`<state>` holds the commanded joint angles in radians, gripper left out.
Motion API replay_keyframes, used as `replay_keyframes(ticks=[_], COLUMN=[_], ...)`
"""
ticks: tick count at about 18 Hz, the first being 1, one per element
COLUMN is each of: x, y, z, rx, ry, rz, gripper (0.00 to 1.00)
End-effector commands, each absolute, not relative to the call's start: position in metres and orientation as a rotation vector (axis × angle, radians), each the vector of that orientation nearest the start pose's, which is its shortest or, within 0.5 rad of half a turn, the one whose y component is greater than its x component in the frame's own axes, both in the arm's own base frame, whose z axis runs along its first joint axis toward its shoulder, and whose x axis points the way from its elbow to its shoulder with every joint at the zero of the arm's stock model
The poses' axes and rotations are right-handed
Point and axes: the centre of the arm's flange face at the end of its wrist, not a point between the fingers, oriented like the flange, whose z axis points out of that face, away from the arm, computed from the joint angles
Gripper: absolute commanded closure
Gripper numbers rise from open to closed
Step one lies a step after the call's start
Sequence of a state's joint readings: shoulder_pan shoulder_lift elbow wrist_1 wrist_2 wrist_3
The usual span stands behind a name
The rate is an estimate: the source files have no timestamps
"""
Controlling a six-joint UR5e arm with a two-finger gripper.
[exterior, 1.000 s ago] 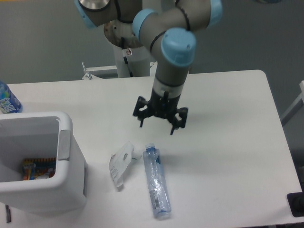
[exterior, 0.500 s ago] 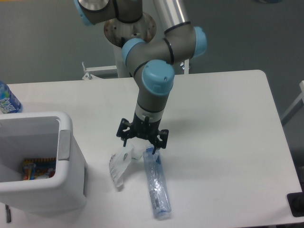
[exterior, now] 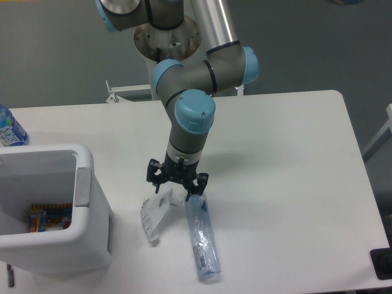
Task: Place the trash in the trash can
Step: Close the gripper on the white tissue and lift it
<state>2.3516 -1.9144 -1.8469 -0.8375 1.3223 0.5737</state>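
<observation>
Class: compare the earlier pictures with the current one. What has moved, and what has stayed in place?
The end effector has swung left and down, now open above the wrapper and the crushed bottle top. Nothing grasped. Wrapper, bottle and trash can have not moved.

White table [exterior: 288, 153], grey floor [exterior: 55, 61] behind.

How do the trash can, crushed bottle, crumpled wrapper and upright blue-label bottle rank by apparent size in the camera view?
1. trash can, largest by far
2. crushed bottle
3. crumpled wrapper
The blue-label bottle is cut off by the left frame edge, so it cannot be ranked.
</observation>
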Motion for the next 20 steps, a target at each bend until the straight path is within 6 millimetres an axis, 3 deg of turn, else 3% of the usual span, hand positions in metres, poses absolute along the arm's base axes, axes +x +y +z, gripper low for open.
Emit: replay_keyframes(ticks=[4,6,10,14,18,20], x=[-0.291,-0.290,-0.291,-0.294,-0.309,-0.323], y=[0.517,0.517,0.518,0.519,0.514,0.511], z=[0.250,0.250,0.252,0.267,0.322,0.373], rx=[-2.884,-2.885,-2.879,-2.850,-2.708,-2.569], ry=[-0.283,-0.283,-0.281,-0.285,-0.372,-0.457], rz=[-0.183,-0.184,-0.185,-0.172,-0.191,-0.222], gripper=[0.89,1.00,1.00,1.00,1.00,1.00])
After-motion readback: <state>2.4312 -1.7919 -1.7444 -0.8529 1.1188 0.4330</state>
